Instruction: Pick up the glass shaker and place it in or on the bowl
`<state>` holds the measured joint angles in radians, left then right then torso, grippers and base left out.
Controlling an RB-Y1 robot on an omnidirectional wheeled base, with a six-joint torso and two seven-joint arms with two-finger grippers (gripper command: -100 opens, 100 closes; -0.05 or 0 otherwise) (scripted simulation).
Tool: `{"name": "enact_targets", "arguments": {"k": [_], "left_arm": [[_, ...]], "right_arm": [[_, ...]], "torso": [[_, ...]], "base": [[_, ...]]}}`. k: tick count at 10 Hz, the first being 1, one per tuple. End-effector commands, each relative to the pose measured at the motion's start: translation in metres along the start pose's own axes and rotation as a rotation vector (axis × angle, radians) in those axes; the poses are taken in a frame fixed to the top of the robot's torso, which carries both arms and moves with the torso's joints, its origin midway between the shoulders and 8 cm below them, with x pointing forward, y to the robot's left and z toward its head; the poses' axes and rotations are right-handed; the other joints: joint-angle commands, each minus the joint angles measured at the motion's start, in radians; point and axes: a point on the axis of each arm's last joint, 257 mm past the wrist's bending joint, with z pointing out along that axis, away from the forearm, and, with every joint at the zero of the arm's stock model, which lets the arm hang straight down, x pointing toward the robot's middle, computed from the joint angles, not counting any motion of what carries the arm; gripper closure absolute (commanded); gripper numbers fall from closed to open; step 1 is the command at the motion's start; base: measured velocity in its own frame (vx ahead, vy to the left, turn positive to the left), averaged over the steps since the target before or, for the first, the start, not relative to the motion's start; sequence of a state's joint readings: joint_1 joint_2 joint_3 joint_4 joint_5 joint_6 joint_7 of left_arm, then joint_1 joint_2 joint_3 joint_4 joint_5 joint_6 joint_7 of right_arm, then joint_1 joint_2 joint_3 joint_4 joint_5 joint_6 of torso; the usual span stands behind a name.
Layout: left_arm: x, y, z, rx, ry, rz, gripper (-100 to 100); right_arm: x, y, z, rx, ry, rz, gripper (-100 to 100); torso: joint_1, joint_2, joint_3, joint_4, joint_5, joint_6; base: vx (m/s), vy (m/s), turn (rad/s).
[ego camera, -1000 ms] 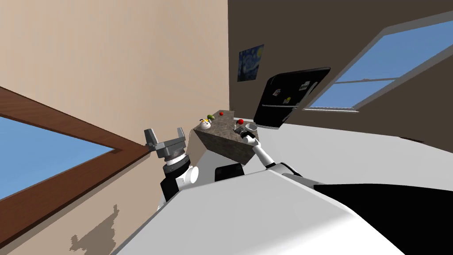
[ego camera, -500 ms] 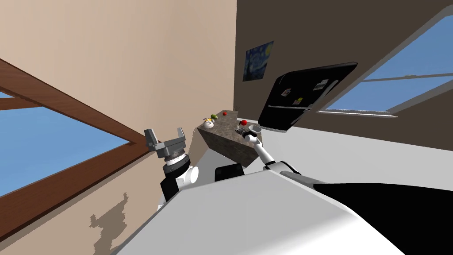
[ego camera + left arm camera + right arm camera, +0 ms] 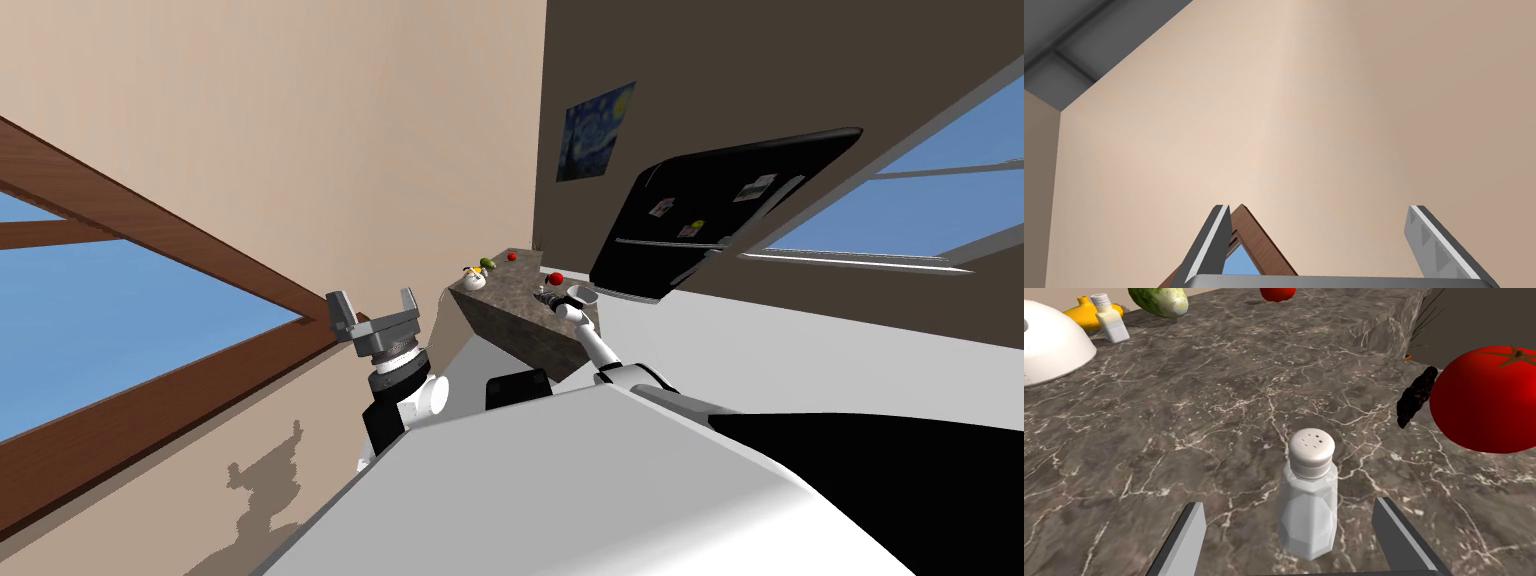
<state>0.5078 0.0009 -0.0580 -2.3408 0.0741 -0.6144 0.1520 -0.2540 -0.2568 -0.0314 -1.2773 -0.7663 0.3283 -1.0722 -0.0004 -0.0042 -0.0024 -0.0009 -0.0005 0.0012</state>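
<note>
In the head view, the left gripper point(image 3: 376, 303) is held up beside the chest, well apart from the marble counter point(image 3: 505, 305). Its two fingers are spread wide with nothing between them. The right arm reaches out over the counter's near edge, and the right gripper point(image 3: 547, 296) sits small above the counter top, too small there to read its fingers. A white bowl point(image 3: 583, 294) stands on the counter's corner just beside that gripper. Further back on the counter are a red tomato point(image 3: 556, 277), a second tomato point(image 3: 512, 256), a green vegetable point(image 3: 487, 263) and a white rounded thing point(image 3: 473, 282). A black fridge point(image 3: 700, 225) stands behind the counter.

In the left wrist view, the left gripper point(image 3: 1319, 210) has its fingers point(image 3: 1216, 235) parted and empty.

In the right wrist view, the right gripper point(image 3: 1289, 503) hangs low over the counter point(image 3: 1189, 413) with its blades open. The shaker point(image 3: 1308, 498) stands upright on the counter between them, with a gap at each side, so neither finger point(image 3: 1399, 535) touches it. It has a clear, faceted body and a white cap with holes. The large tomato point(image 3: 1486, 403) lies on the counter near the shaker, and a dark shrivelled thing point(image 3: 1416, 395) lies just beside the tomato. At the counter's far side are the white rounded thing point(image 3: 1049, 343), a small white bottle point(image 3: 1110, 324), a yellow thing point(image 3: 1083, 313), the green vegetable point(image 3: 1159, 299) and the second tomato point(image 3: 1277, 292).
</note>
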Motion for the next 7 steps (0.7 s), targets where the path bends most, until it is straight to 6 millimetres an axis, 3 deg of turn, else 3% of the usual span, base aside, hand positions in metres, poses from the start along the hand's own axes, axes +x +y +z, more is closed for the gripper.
{"name": "enact_targets", "arguments": {"k": [1, 2, 6, 7], "left_arm": [[0.0, 0.0, 0.0, 0.0, 0.0, 0.0, 0], [0.0, 0.0, 0.0, 0.0, 0.0, 0.0, 0], [0.0, 0.0, 0.0, 0.0, 0.0, 0.0, 0], [0.0, 0.0, 0.0, 0.0, 0.0, 0.0, 0]], "right_arm": [[0.0, 0.0, 0.0, 0.0, 0.0, 0.0, -100], [0.0, 0.0, 0.0, 0.0, 0.0, 0.0, 100], [0.0, 0.0, 0.0, 0.0, 0.0, 0.0, 100], [0.0, 0.0, 0.0, 0.0, 0.0, 0.0, 0]], "torso": [[0.0, 0.0, 0.0, 0.0, 0.0, 0.0], [0.0, 0.0, 0.0, 0.0, 0.0, 0.0], [0.0, 0.001, 0.0, 0.0, 0.0, 0.0], [0.0, 0.001, 0.0, 0.0, 0.0, 0.0]], "base": [[0.0, 0.0, 0.0], [0.0, 0.0, 0.0], [0.0, 0.0, 0.0], [0.0, 0.0, 0.0]]}}
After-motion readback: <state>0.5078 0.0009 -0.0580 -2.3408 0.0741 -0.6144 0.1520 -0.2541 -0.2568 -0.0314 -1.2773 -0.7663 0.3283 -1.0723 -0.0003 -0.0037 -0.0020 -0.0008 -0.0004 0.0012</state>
